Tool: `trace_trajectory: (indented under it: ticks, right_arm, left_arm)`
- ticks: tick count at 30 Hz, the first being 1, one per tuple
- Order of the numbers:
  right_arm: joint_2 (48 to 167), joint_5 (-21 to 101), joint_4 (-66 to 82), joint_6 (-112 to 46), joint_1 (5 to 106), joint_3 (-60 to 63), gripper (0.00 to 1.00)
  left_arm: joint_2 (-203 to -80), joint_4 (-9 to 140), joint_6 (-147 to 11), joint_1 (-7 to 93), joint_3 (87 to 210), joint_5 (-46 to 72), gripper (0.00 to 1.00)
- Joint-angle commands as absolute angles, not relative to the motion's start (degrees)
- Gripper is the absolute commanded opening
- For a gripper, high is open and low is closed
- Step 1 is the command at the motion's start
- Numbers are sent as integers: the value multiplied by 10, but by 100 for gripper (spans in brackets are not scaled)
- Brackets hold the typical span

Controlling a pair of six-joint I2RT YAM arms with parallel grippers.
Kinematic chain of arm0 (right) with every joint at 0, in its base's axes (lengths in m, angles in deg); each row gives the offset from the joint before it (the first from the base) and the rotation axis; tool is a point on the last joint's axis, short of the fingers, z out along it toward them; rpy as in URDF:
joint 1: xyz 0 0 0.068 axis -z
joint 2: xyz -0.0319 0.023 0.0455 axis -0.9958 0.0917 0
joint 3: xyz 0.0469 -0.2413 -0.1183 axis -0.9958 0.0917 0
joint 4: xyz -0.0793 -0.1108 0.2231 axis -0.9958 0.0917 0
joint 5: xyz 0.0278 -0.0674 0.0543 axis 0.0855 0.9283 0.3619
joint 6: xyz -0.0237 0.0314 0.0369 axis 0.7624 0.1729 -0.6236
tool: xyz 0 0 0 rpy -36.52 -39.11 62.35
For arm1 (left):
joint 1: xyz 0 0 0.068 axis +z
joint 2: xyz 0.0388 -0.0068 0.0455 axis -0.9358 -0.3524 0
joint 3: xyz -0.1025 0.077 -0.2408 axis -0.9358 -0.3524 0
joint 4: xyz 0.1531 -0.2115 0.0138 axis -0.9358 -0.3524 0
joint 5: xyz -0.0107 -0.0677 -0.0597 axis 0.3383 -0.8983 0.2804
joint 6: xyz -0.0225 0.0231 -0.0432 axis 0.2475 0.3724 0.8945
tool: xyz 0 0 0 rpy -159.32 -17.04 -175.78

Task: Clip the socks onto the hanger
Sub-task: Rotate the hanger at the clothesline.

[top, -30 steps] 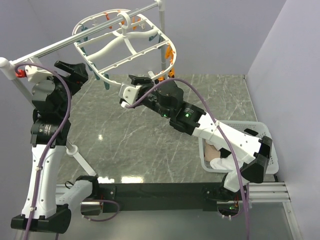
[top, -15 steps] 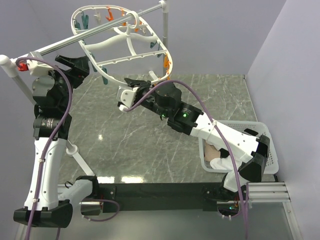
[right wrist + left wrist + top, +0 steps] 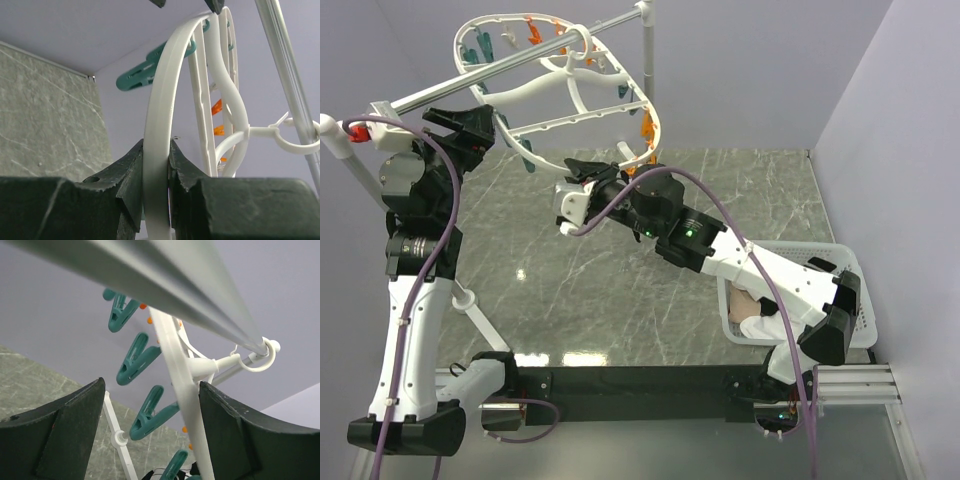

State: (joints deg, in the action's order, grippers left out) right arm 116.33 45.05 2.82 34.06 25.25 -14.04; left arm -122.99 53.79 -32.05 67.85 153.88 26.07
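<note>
The white oval hanger point(image 3: 582, 95) hangs tilted from the silver rail by its hook. It carries orange clips point(image 3: 646, 128) and teal clips point(image 3: 483, 44). My right gripper point(image 3: 588, 168) is shut on the hanger's near rim, which sits between its pads in the right wrist view point(image 3: 158, 150). My left gripper point(image 3: 480, 122) is open at the hanger's left side. In the left wrist view the hanger's rim point(image 3: 181, 390) and a teal clip point(image 3: 150, 412) lie between its open fingers point(image 3: 60, 440). A pinkish-beige sock point(image 3: 748, 303) and a white sock point(image 3: 756, 326) lie in the basket, mostly hidden by the right arm.
The silver rail point(image 3: 430, 92) with white joints runs from far left to the upright post point(image 3: 646, 60) at the back. A white lattice basket point(image 3: 840, 262) stands at the right, under the right arm. The table is grey marble point(image 3: 580, 290). Purple walls close the back and the right.
The hanger has swung up and to the left, tilting steeper. My right gripper has closed on its rim and has moved a little left. My left gripper has moved up to the hanger's left rim.
</note>
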Motion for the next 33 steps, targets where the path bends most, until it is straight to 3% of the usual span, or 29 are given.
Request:
trace_trajectory:
  ticks: [1,17,19,23,28,33]
  right_arm:
    - [1137,427,14,369,234,-131,20]
    - [1113,459,-58,415,208,-69,16]
    - [1109,463,-78,409,209,-51,18]
    - [1087,442,-101,361,221,-30,25]
    - [1071,403,-103,317,252,-28,29]
    - [1068,392,-93,308,266,-33,46]
  left_arm:
    - [-1219,554,-313,680,1547,263,81]
    - [-1188,520,-328,680,1540,302,81]
    - [-1182,525,-331,680,1530,305,79]
    - [-1175,542,-339,680,1512,289,60]
    - [-1166,557,-344,680,1493,257,57]
    - [-1158,565,-344,680,1486,233,57]
